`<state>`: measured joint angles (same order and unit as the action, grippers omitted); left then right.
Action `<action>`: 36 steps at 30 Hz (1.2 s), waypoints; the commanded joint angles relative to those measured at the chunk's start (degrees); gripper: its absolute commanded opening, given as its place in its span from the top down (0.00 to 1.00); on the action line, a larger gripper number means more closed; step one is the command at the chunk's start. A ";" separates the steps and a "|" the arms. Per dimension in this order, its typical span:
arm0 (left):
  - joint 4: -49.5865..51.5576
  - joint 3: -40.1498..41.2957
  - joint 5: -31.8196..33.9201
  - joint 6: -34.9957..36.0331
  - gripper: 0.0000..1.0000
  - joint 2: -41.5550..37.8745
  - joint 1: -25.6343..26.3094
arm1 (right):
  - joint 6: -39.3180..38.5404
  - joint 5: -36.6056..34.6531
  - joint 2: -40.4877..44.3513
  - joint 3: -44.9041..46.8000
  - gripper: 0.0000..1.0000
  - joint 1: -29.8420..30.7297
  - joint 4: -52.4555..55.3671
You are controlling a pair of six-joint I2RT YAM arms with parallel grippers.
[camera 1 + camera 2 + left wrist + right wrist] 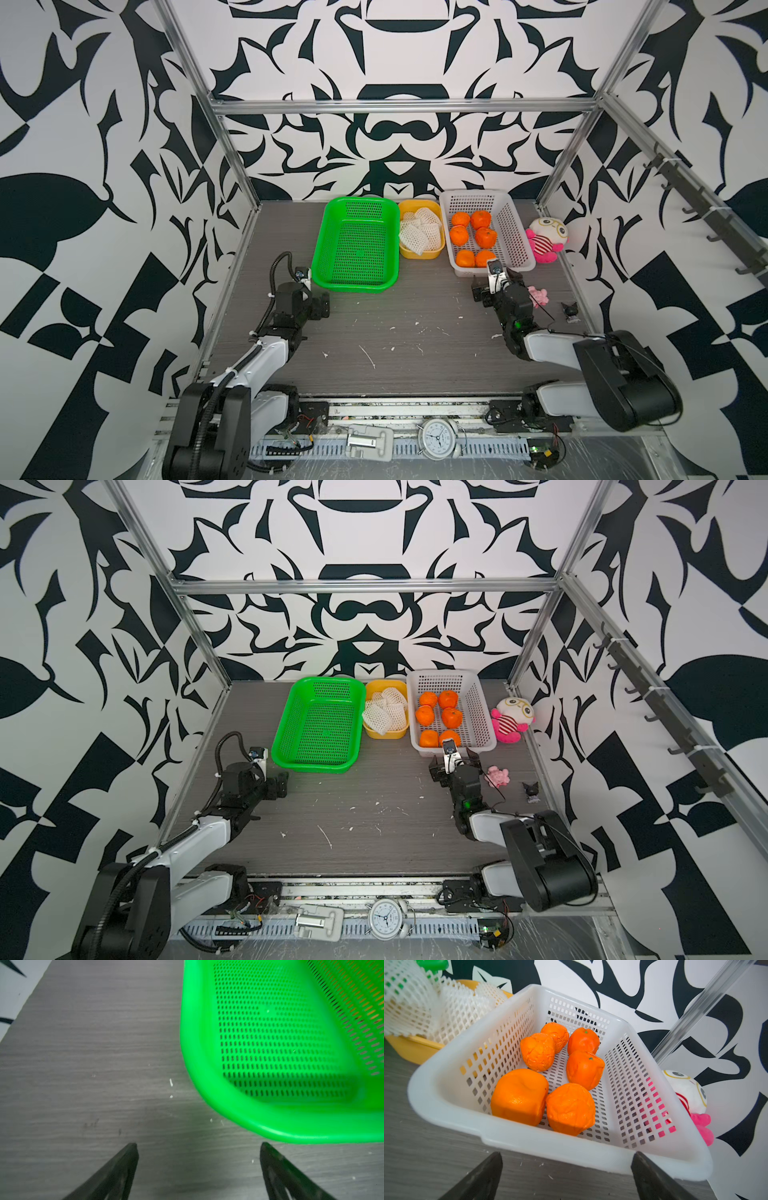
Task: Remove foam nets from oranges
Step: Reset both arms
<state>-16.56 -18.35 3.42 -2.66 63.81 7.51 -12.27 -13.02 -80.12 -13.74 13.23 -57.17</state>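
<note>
inside the white basket, six bare oranges in two rows; just beside that basket on the left arm's side, foam nets heaped in a yellow tub, and beyond the tub a green basket. right pincer with jaws wide apart just short of the white basket's near rim, that rim between it and the fruit; left pincer likewise spread, well apart from the white basket, at the green basket's near corner over the bench. on the white basket's other side a plush doll just beside its wall, and near its front corner a small pink toy and a little black figure.
</note>
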 commanded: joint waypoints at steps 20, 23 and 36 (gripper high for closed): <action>-44.63 0.34 7.20 5.99 0.07 26.95 -0.43 | 10.22 3.62 -8.86 -5.87 0.00 -6.82 3.67; -38.73 -1.14 5.97 4.99 0.06 25.17 -1.01 | 10.34 3.48 -8.87 -6.12 0.00 -6.82 4.02; -35.30 -3.47 1.83 2.05 0.01 26.03 -4.74 | 10.60 5.35 -8.98 -6.78 0.00 -7.42 5.15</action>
<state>-51.75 -20.91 6.44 0.34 89.95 2.94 -2.72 -8.34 -89.69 -18.83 6.28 -51.46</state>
